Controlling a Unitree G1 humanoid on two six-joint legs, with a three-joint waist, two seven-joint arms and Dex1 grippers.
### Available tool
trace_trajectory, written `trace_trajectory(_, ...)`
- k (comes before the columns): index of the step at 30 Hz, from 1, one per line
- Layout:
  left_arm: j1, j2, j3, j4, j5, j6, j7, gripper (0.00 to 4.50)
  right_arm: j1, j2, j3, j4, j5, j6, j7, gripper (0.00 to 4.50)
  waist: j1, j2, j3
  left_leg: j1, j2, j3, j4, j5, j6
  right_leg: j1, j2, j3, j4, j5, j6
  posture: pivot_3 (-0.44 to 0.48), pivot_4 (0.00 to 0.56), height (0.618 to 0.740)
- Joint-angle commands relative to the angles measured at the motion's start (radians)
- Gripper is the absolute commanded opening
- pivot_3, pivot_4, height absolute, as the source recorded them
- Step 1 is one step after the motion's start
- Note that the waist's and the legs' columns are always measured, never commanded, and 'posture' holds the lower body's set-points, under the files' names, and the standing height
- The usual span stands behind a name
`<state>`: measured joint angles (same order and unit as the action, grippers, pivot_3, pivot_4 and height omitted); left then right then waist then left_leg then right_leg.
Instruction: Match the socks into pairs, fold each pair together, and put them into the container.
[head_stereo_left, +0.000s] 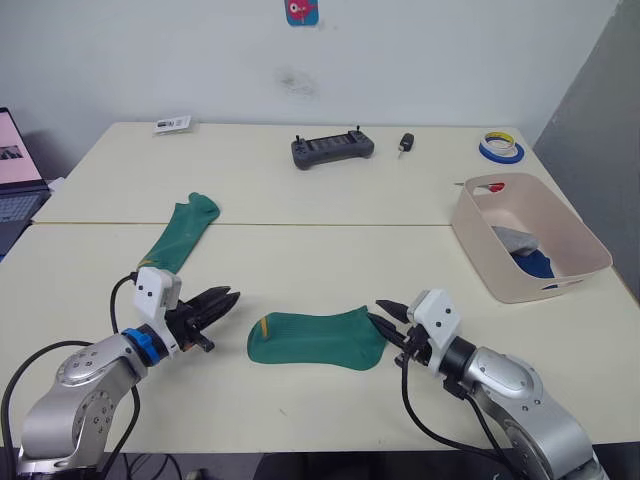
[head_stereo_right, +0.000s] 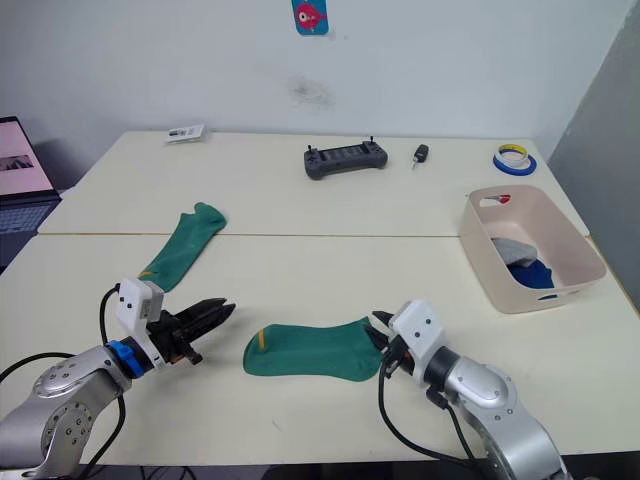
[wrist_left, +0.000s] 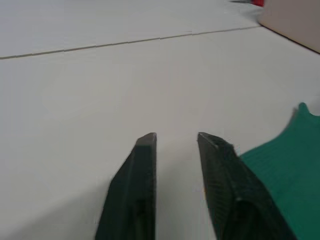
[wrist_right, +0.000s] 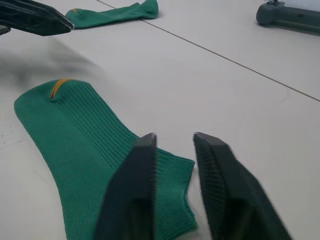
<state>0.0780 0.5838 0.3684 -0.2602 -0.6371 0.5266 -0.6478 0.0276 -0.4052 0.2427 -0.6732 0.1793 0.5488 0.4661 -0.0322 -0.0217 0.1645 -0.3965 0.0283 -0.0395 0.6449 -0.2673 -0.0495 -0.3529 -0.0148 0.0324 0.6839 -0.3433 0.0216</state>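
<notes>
A green sock (head_stereo_left: 318, 339) with a yellow mark at its toe lies flat near the table's front, between my two grippers. My right gripper (head_stereo_left: 383, 318) is open at its cuff end, its fingers (wrist_right: 145, 150) low over the cuff's edge and holding nothing. My left gripper (head_stereo_left: 225, 300) is open just left of the toe, with bare table between its fingers (wrist_left: 145, 150). A second green sock (head_stereo_left: 182, 233) lies stretched out farther back on the left. The pale container (head_stereo_left: 478, 250) stands at the right, with a grey sock (head_stereo_left: 515, 240) and a dark blue sock (head_stereo_left: 535, 263) inside.
A black controller (head_stereo_left: 333, 149), a small black key fob (head_stereo_left: 405, 144), a roll of tape (head_stereo_left: 500, 148) and a card (head_stereo_left: 172, 124) lie along the back of the table. A laptop (head_stereo_left: 15, 170) sits off the left edge.
</notes>
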Motion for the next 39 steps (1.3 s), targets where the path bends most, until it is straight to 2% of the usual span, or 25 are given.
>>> trace_trajectory(1,0.008,-0.076,0.106,-0.040,-0.082,0.056,0.150,0.02,-0.062,0.013,-0.004,-0.044,0.021,0.027,-0.002,0.02,-0.001,0.000,0.000,0.000,0.000,0.000,0.000,0.000,0.000,0.000,0.000,0.000,0.000,0.000,0.001,0.000,0.150,0.740)
trace_trajectory(3,0.028,-0.105,0.151,-0.054,-0.106,0.075,0.198,0.02,-0.105,0.018,-0.010,-0.049,0.051,0.067,0.011,0.02,0.000,-0.001,0.000,0.000,0.000,-0.001,0.000,0.000,0.000,0.000,0.000,-0.001,0.001,0.000,0.001,0.000,0.150,0.740)
trace_trajectory(6,0.044,-0.133,0.199,-0.053,-0.121,0.106,0.287,0.66,-0.175,0.007,-0.014,-0.057,0.108,0.136,0.052,0.73,0.002,-0.001,-0.001,0.000,0.000,-0.002,0.000,0.000,0.000,0.000,0.000,-0.001,0.001,0.000,0.000,0.000,0.150,0.740)
trace_trajectory(10,0.029,-0.186,0.256,-0.050,-0.156,0.123,0.405,1.90,-0.292,-0.011,-0.030,-0.053,0.189,0.224,0.097,2.07,0.003,-0.001,-0.001,0.000,0.000,-0.002,0.001,0.000,0.000,0.001,0.000,-0.002,0.001,0.000,0.000,0.000,0.150,0.740)
trace_trajectory(16,-0.133,-0.250,0.315,0.035,-0.192,0.125,0.619,3.85,-0.398,-0.014,-0.040,-0.024,0.253,0.280,0.117,4.22,0.008,-0.002,-0.001,-0.002,-0.001,-0.007,0.001,0.000,0.000,0.001,0.000,-0.007,0.001,0.001,0.000,0.000,0.150,0.740)
trace_trajectory(17,-0.169,-0.265,0.324,0.055,-0.188,0.115,0.665,4.18,-0.408,-0.019,-0.035,-0.022,0.254,0.279,0.119,4.50,0.007,-0.002,-0.001,-0.002,-0.001,-0.008,0.001,0.000,0.000,0.001,0.000,-0.009,0.000,0.001,0.000,0.000,0.150,0.740)
trace_trajectory(18,-0.203,-0.271,0.321,0.075,-0.169,0.106,0.701,4.47,-0.417,-0.023,-0.030,-0.019,0.253,0.281,0.119,4.50,0.007,-0.002,-0.001,-0.003,-0.001,-0.009,0.002,0.000,0.000,0.002,0.000,-0.010,0.000,0.001,0.000,0.000,0.150,0.740)
trace_trajectory(23,-0.337,-0.266,0.278,0.190,-0.065,0.051,0.793,4.47,-0.449,-0.041,0.001,0.004,0.218,0.265,0.108,4.50,0.007,-0.003,-0.001,-0.003,-0.001,-0.010,0.002,0.000,0.000,0.002,-0.001,-0.012,0.000,0.001,0.000,0.000,0.150,0.740)
trace_trajectory(29,-0.453,-0.221,0.176,0.368,0.069,-0.003,0.751,4.47,-0.443,-0.036,0.016,0.004,0.211,0.267,0.090,4.50,0.006,-0.003,-0.001,-0.003,-0.001,-0.010,0.002,0.002,-0.003,0.002,-0.001,-0.015,0.000,0.001,0.000,0.000,0.150,0.740)
trace_trajectory(34,-0.564,-0.219,0.148,0.546,0.174,-0.068,0.816,4.47,-0.437,-0.036,0.020,-0.002,0.205,0.271,0.083,4.50,0.006,-0.003,-0.001,-0.003,-0.002,-0.010,0.002,0.003,-0.005,0.002,-0.001,-0.015,0.000,0.001,0.000,0.000,0.150,0.740)
trace_trajectory(37,-0.600,-0.220,0.141,0.613,0.201,-0.071,0.825,3.87,-0.435,-0.036,0.018,-0.006,0.203,0.275,0.078,4.50,0.005,-0.003,-0.001,-0.003,-0.002,-0.010,0.002,0.003,-0.005,0.002,-0.001,-0.015,0.000,0.001,0.000,0.000,0.150,0.740)
trace_trajectory(39,-0.618,-0.220,0.147,0.642,0.207,-0.063,0.834,3.32,-0.433,-0.035,0.016,-0.011,0.203,0.278,0.073,4.50,0.006,-0.003,-0.001,-0.003,-0.001,-0.010,0.002,0.004,-0.006,0.002,-0.001,-0.015,0.000,0.001,0.000,0.000,0.150,0.740)
